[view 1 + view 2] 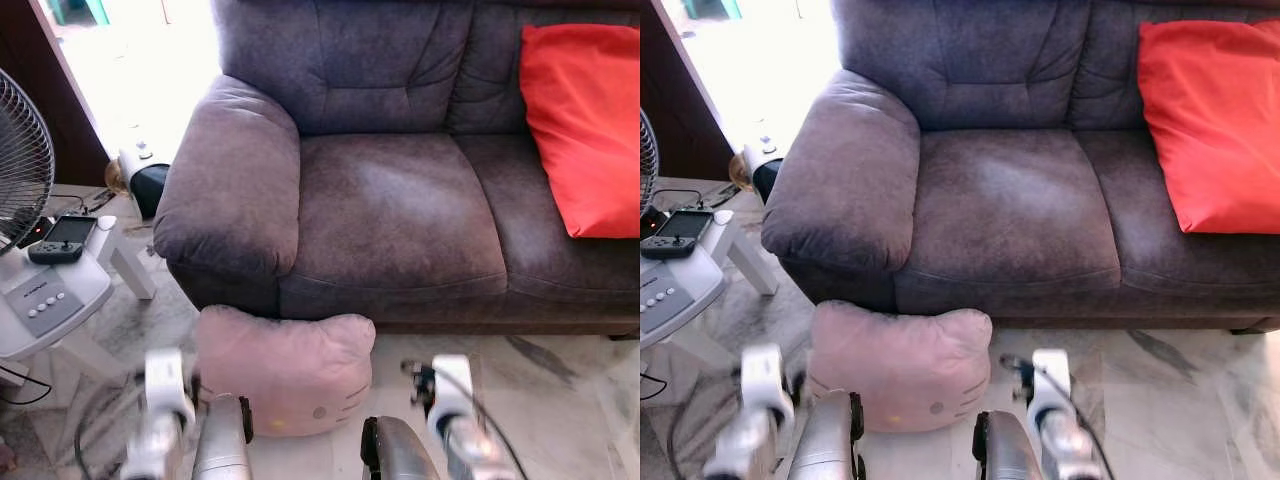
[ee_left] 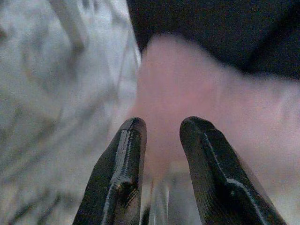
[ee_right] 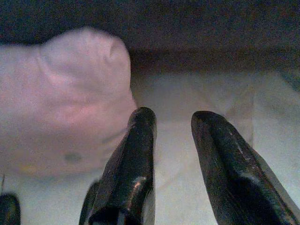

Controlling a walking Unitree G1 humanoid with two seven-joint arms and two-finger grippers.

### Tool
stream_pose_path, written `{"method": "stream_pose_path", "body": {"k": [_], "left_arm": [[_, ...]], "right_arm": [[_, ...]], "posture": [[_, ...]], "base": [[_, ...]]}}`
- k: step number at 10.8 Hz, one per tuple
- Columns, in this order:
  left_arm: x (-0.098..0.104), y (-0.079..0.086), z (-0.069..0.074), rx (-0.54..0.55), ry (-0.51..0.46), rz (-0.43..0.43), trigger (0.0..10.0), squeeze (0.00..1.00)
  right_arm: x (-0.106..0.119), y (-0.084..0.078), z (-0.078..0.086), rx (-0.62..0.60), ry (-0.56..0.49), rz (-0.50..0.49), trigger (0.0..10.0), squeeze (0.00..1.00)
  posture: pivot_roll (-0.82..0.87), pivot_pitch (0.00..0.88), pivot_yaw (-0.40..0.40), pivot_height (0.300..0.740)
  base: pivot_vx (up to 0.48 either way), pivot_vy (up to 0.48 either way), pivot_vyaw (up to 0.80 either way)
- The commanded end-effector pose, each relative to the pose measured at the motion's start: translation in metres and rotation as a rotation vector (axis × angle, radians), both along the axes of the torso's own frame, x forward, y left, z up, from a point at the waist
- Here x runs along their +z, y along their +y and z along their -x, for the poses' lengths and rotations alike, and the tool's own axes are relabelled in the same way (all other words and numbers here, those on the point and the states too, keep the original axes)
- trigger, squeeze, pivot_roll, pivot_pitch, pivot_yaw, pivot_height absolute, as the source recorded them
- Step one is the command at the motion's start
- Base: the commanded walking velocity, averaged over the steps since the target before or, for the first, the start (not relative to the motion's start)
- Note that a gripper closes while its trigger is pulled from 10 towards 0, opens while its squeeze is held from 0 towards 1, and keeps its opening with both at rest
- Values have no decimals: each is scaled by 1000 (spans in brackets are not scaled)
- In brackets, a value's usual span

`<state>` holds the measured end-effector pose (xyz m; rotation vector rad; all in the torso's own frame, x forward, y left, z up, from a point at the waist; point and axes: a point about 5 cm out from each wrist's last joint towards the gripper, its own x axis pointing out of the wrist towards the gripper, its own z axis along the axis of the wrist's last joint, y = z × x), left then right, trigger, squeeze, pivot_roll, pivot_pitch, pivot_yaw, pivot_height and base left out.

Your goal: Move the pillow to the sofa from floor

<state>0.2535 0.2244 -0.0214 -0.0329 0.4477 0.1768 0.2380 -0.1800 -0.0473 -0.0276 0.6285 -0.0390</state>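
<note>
Soft pink plush cat-face pillow (image 1: 285, 368) sitting on the pale marble floor (image 1: 560, 390), leaning against the front of the grey-brown suede sofa (image 1: 390, 215). Left end effector (image 2: 161, 129) spread, aimed at one edge; right end effector (image 3: 173, 119) spread beside the other. Probably best to squeeze from both sides, low and even, since squishy stuffing slips.
</note>
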Motion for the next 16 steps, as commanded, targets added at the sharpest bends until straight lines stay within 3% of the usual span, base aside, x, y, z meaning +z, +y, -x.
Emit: {"method": "stream_pose_path", "body": {"k": [1,3,5,6,7,8,11,13,16], "left_arm": [[7,2,-5,1,-45,-9,10000,0],[30,1,-19,-32,-205,-40,10000,0],[64,-4,-21,-76,-426,-110,10000,0],[68,-5,-16,-67,-460,-133,10000,0],[78,-17,-7,-86,-518,-117,10000,0],[82,-22,-4,-110,-539,-130,10000,0],[110,-21,-17,-151,-599,-122,10000,0],[107,-20,-13,-164,-558,-125,10000,0],[106,-18,-11,-156,-532,-110,10000,0]], "right_arm": [[5,-3,-6,-15,-36,-4,10000,0],[23,-7,-22,-12,-162,19,10000,0],[62,-14,-43,-8,-440,30,10000,0],[78,-14,-44,1,-543,52,10000,0],[97,-9,-33,8,-643,59,10000,0],[103,-8,-29,-10,-672,57,10000,0],[116,-6,-24,-103,-709,55,10000,0],[116,0,-18,-106,-672,40,10000,0],[117,-3,-25,-108,-633,61,10000,0]], "posture": [[80,107,-54,602],[75,110,-56,602],[71,106,-62,602],[67,90,-60,602],[60,77,-60,602],[56,59,-59,602],[65,18,-58,602],[63,14,-53,602],[60,36,-60,602]], "base": [[0,0,0],[0,0,0],[0,0,0],[0,0,0],[0,0,0],[0,0,0],[0,0,0],[0,0,0],[0,0,0]]}}
